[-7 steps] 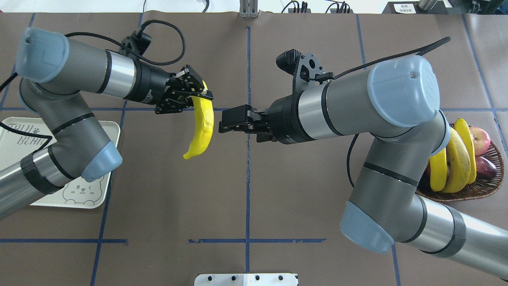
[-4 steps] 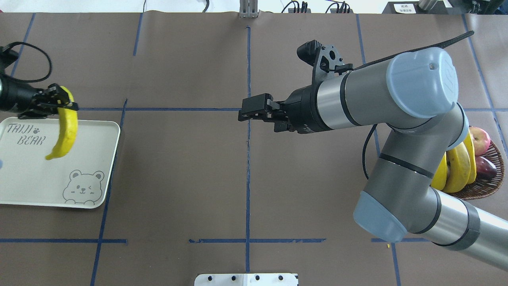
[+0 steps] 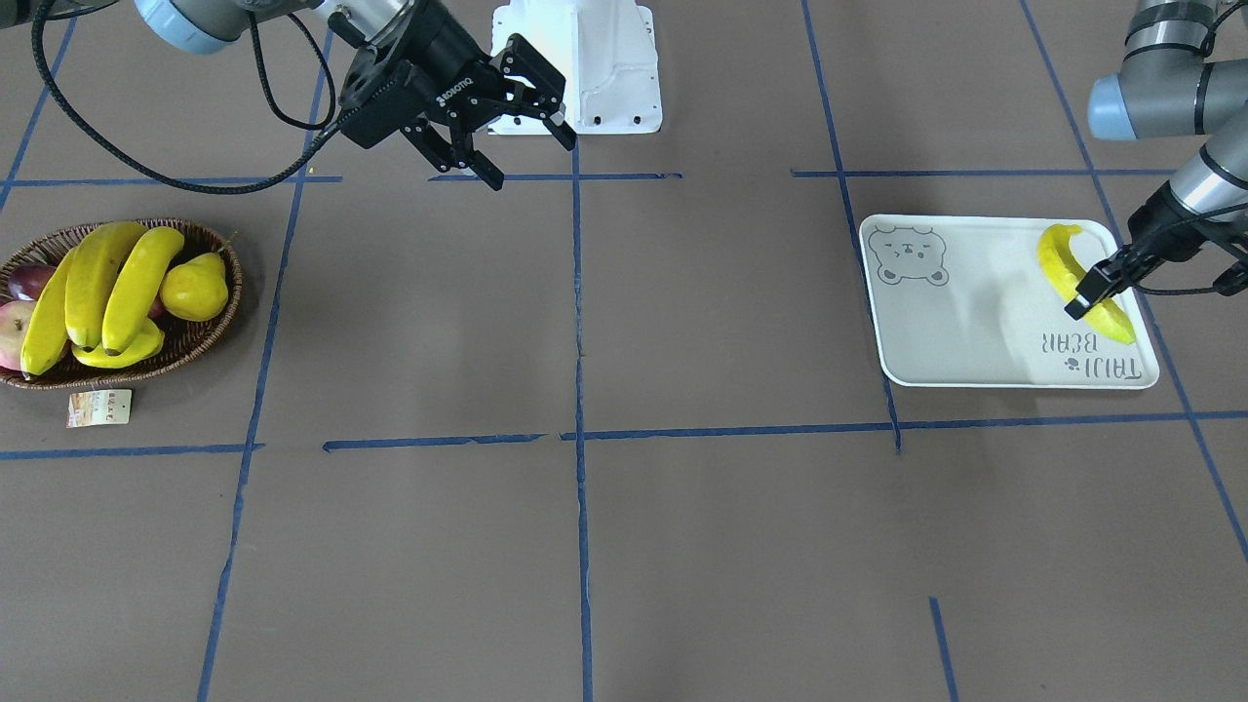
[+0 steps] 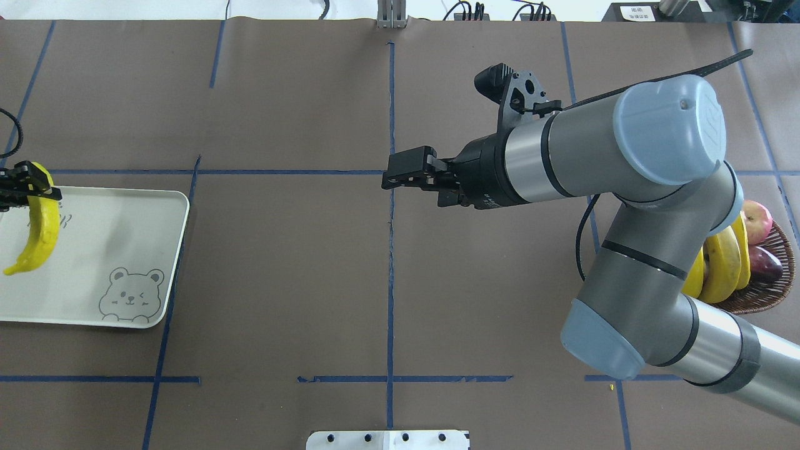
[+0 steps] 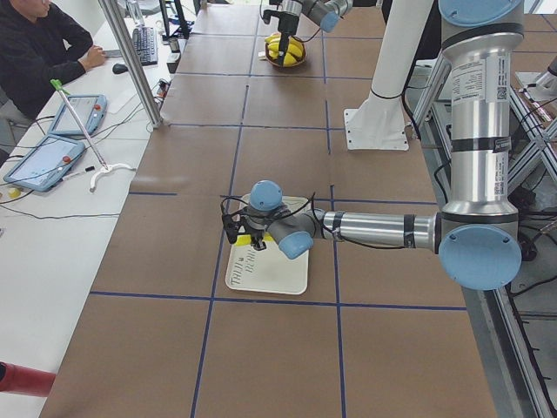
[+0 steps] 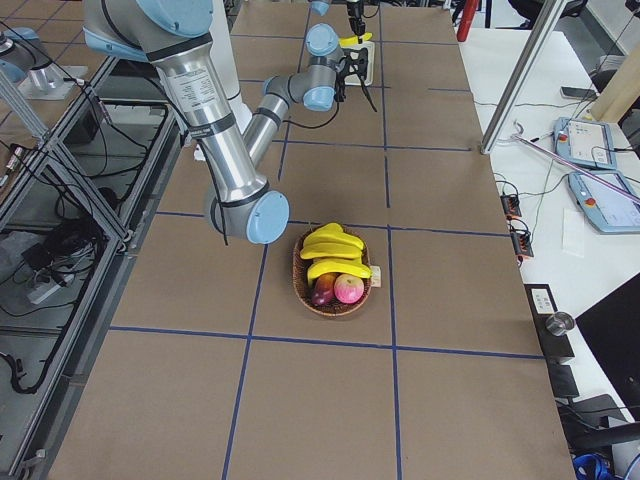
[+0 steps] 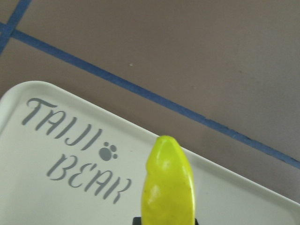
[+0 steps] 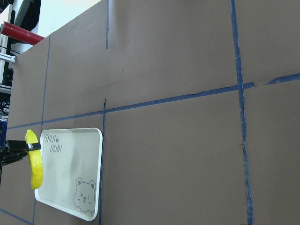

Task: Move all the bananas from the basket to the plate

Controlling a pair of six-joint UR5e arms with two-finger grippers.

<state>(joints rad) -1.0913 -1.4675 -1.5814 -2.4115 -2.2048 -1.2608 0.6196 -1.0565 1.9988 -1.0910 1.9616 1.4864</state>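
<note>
Glossy yellow, a curved banana [image 4: 34, 234] hangs pinched in the left gripper [image 4: 28, 187] over the smooth white plate [image 4: 125, 250], far left. The right gripper [image 3: 534, 164] gapes empty; other bananas [image 3: 97, 283] lie in the woven wicker basket [image 3: 210, 336].

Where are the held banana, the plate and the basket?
held banana [image 4: 44, 234]: overhead view, middle of its body.
plate [image 4: 125, 219]: overhead view, bare surface.
basket [image 3: 190, 349]: front-facing view, wicker wall.

Five bananas are visible: four bananas [image 3: 97, 283] in the one basket [image 3: 200, 336] and one banana [image 3: 1053, 253] at the one plate [image 3: 955, 322]. The basket also holds one pear [image 3: 195, 286], one apple [image 4: 755, 220] and one dark red fruit [image 4: 765, 262]. There is one paper tag [image 3: 97, 408].
</note>
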